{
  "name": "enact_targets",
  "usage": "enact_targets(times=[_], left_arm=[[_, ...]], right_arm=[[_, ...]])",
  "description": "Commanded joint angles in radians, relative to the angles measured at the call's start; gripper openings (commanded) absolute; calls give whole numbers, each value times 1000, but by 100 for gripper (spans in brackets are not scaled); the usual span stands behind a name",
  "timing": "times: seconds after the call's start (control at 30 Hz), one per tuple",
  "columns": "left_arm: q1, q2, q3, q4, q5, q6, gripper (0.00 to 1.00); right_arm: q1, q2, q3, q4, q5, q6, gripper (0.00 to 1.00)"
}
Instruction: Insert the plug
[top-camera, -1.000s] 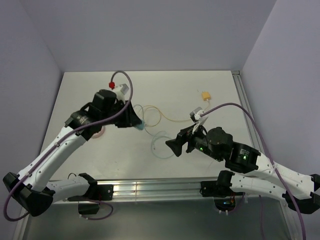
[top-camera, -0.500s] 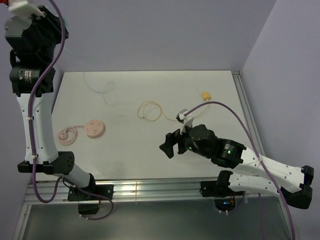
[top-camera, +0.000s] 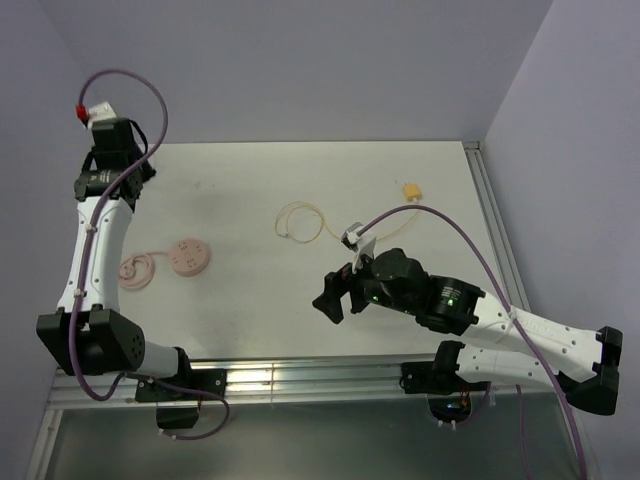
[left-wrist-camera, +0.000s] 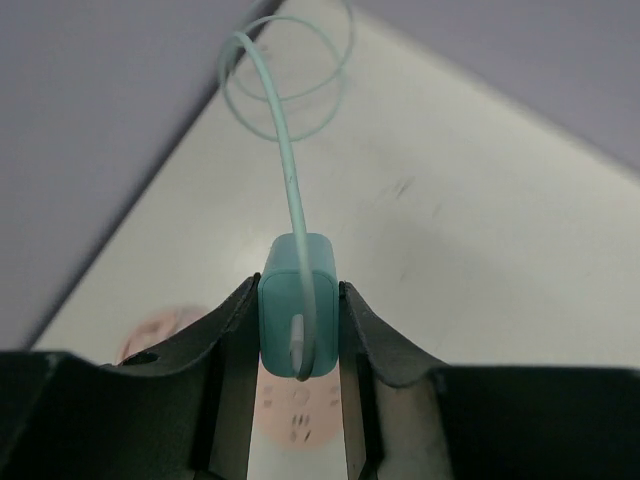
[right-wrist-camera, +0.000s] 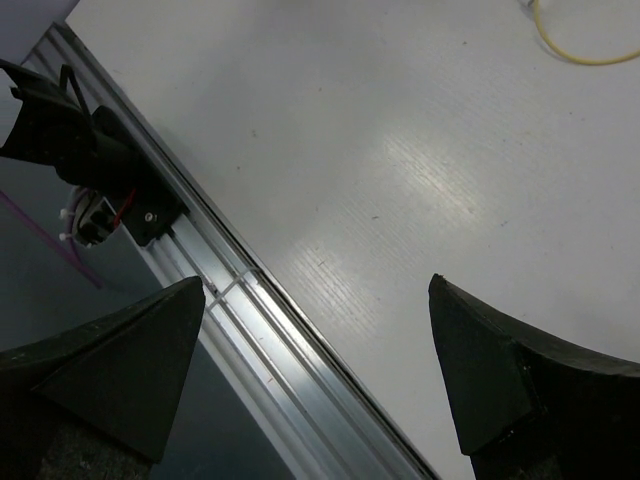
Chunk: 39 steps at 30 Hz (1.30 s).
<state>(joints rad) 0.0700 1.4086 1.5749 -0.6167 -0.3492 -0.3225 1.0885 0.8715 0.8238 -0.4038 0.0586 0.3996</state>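
Only the left wrist view shows the left gripper (left-wrist-camera: 298, 300) clamping the plug (left-wrist-camera: 297, 285); the right gripper (right-wrist-camera: 315, 295) stands open.

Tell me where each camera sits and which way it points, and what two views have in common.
Top external: above and behind the bases, looking down on the table; both arms show.
Left wrist: on the raised left arm, looking down past the left gripper, shut on the teal plug, at the pink socket.
Right wrist: looking down at the table's near rail, framed by the fingers of the open right gripper.
Shared: the yellow cable shows in top external and right wrist.
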Motion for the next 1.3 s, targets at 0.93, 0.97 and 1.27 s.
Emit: enact_targets(times=[0.93, 0.97, 1.27], left_arm=[[56, 41, -492, 0, 214, -139, 0], [56, 32, -504, 12, 211, -136, 0], [56, 50, -506, -3, 164, -73, 0]], right_arm=[[-7, -49, -104, 72, -32, -19, 99], [-7, -51, -106, 74, -34, -18, 99], [-7, -65, -115, 76, -39, -19, 99]])
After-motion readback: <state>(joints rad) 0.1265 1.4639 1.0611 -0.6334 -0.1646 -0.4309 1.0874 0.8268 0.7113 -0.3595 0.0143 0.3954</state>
